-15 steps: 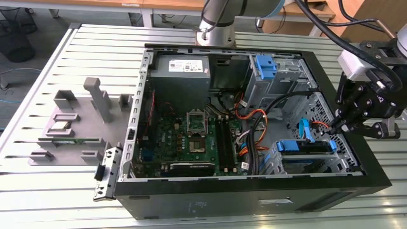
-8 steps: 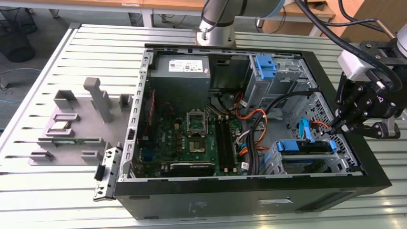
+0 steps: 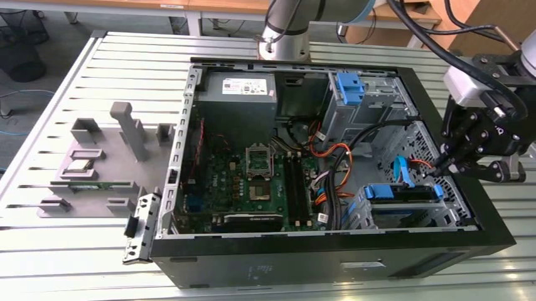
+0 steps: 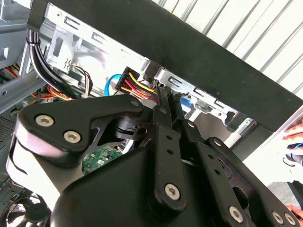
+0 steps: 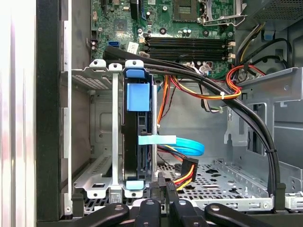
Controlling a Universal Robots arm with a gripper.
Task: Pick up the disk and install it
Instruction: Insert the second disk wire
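The disk (image 3: 403, 194), held in its blue bracket, sits in the drive cage at the lower corner of the open computer case on the exterior view's right. In the first wrist view the disk (image 5: 135, 137) stands edge-on between the cage rails. My gripper (image 3: 441, 168) hangs over that side of the case, just above the cage. In both wrist views its fingers are pressed together, gripper (image 5: 163, 185) and gripper (image 4: 162, 97), with nothing seen between them. A power plug with red, yellow and black wires (image 5: 187, 171) lies right beside the tips.
A light blue flat cable (image 5: 182, 144) runs from the disk. Thick black cable bundles (image 5: 246, 118) cross the case above the motherboard (image 3: 251, 175). A second blue bracket (image 3: 350, 88) sits in the upper bay. A grey parts fixture (image 3: 100, 163) lies outside the case. A hand (image 4: 296, 135) shows past the case edge.
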